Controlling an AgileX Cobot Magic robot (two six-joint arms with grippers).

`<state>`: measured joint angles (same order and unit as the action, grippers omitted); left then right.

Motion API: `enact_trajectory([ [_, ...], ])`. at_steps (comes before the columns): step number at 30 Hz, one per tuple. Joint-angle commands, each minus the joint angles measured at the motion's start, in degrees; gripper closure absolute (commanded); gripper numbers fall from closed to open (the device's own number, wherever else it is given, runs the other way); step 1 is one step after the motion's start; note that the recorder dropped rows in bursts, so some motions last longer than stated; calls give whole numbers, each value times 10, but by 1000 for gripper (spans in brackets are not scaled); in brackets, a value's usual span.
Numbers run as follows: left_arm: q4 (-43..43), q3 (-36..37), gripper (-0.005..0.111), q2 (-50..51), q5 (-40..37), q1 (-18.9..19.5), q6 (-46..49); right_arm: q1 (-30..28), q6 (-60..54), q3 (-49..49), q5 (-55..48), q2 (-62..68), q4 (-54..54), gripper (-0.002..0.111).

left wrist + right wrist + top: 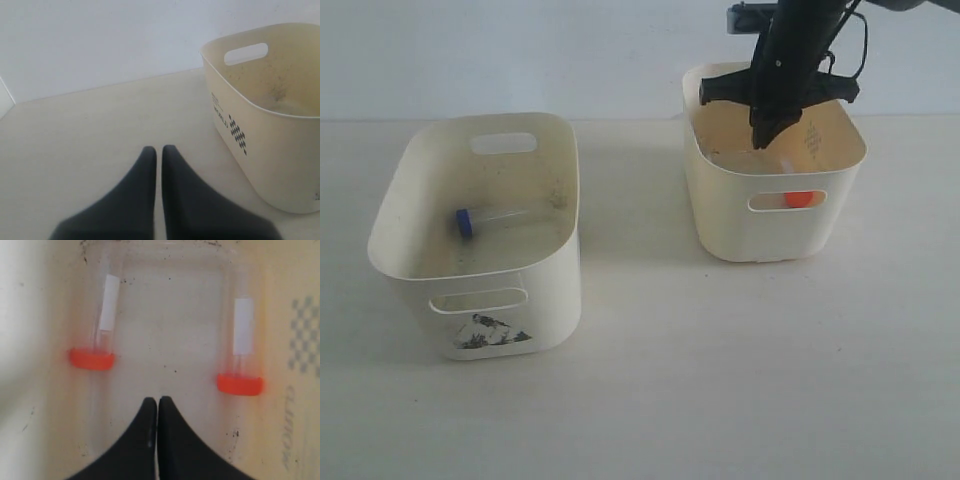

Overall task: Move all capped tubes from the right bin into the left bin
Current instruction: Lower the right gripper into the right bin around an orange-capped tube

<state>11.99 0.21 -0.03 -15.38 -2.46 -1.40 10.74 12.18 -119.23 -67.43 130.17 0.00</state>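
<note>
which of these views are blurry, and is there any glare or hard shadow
Right wrist view: soft throughout, an orange cap smeared at its edges, the right fingers out of focus. Left wrist view: the left bin fairly sharp, the left fingers blurring toward their base. Exterior view: even light, only faint shadow around the right bin, no harsh glare.

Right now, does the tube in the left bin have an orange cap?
No, the tube lying in the left bin has a blue cap.
</note>
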Motion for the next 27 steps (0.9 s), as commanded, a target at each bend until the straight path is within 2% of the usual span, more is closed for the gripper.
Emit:
enact_trajectory([
  [1, -2, -2, 102, 0, 4, -1, -8, -4, -1, -4, 6, 16, 0, 109],
  [15, -2, -2, 102, 0, 4, -1, -8, -5, -15, -4, 37, 51, 19, 109],
  [22, -2, -2, 102, 0, 4, -1, -8, -36, -80, -4, 39, 65, 151, 109],
  [27, -2, -2, 102, 0, 4, -1, -8, -49, -88, -4, 50, 64, 162, 109],
])
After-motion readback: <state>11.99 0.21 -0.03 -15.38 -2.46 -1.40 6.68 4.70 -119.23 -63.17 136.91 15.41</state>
